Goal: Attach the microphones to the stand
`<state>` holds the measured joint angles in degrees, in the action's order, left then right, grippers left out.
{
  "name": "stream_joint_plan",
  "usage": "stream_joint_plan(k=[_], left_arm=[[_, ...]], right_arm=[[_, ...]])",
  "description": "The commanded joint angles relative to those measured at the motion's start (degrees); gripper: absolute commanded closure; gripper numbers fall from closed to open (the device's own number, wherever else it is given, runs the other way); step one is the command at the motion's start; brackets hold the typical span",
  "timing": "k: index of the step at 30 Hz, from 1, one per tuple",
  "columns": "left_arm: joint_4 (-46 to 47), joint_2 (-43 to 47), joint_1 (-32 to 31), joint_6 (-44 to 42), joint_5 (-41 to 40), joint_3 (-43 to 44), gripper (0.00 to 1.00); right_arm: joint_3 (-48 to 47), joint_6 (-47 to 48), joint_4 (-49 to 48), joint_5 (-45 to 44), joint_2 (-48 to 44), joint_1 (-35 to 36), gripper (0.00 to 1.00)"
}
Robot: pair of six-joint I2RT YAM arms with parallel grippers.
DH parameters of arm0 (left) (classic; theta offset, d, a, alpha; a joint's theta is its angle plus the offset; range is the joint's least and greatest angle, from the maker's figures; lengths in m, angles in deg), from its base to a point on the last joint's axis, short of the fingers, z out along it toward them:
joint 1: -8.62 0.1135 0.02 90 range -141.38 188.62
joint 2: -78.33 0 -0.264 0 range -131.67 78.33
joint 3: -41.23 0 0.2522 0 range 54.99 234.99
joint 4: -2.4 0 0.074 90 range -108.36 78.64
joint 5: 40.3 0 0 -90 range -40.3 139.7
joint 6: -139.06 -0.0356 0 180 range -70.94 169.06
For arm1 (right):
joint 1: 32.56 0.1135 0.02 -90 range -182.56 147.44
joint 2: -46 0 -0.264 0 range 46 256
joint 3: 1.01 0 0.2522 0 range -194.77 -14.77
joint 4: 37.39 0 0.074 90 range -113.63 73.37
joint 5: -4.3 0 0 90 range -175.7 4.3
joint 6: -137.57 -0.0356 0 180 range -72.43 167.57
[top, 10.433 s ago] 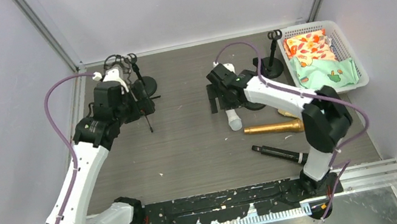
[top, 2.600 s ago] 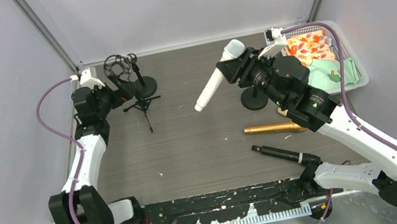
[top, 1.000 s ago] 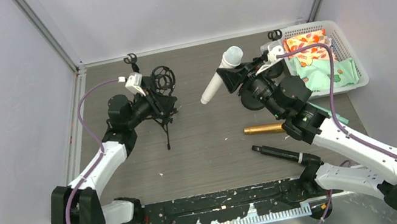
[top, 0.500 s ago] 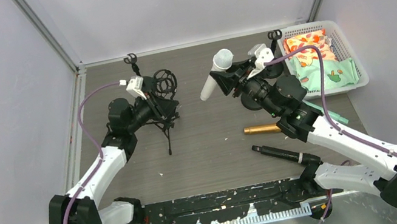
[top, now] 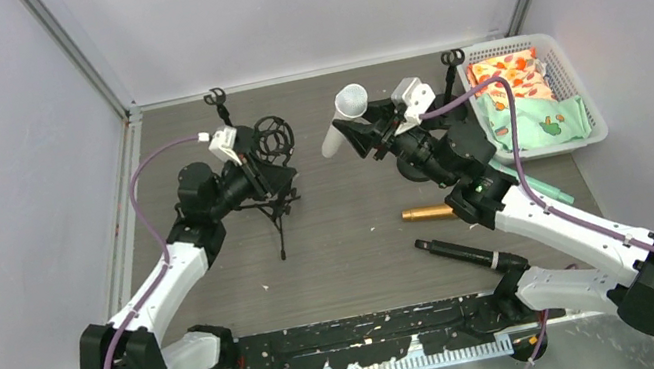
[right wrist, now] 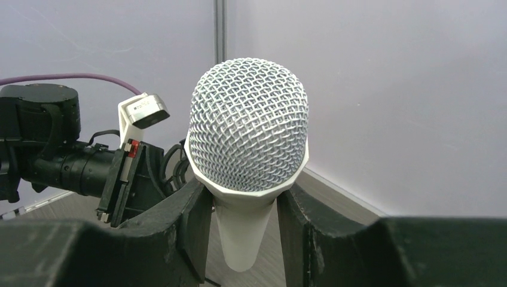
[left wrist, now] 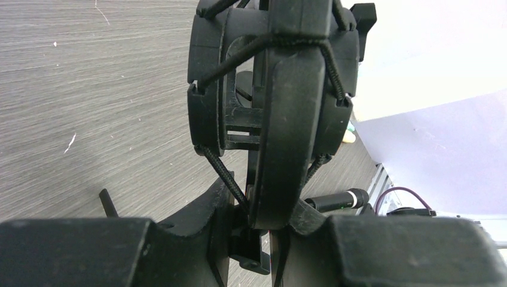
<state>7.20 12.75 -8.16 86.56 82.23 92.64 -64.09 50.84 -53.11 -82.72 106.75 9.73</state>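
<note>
The left gripper (top: 255, 175), left of centre in the overhead view, is clamped on the black tripod stand (top: 277, 203) just below its ring-shaped shock mount (top: 273, 137). The stand leans, with the mount toward the upper right. The right gripper (top: 373, 135), at upper centre, grips the white microphone (top: 340, 124) just under its mesh head. The tail points down-left, near the mount but apart from it. The gold microphone (top: 430, 213) and the black microphone (top: 462, 253) lie on the table (top: 353, 241), lower right of centre
</note>
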Motion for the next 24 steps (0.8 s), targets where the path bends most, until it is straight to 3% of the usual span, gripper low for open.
stream_joint_plan(k=[1,15,24], left_arm=[[2.7,2.4,-0.4,1.5,1.9,-0.3,1.00],[4.6,2.0,-1.4,5.5,3.1,-2.5,1.00],[4.1,2.9,-2.0,6.0,3.7,-2.7,1.00]], right_arm=[[-2.5,3.1,-7.1,1.9,-0.5,-0.1,0.99],[-0.2,7.2,-11.5,4.9,0.1,0.0,0.99],[-0.8,8.3,-9.5,6.7,-0.4,0.0,0.99]])
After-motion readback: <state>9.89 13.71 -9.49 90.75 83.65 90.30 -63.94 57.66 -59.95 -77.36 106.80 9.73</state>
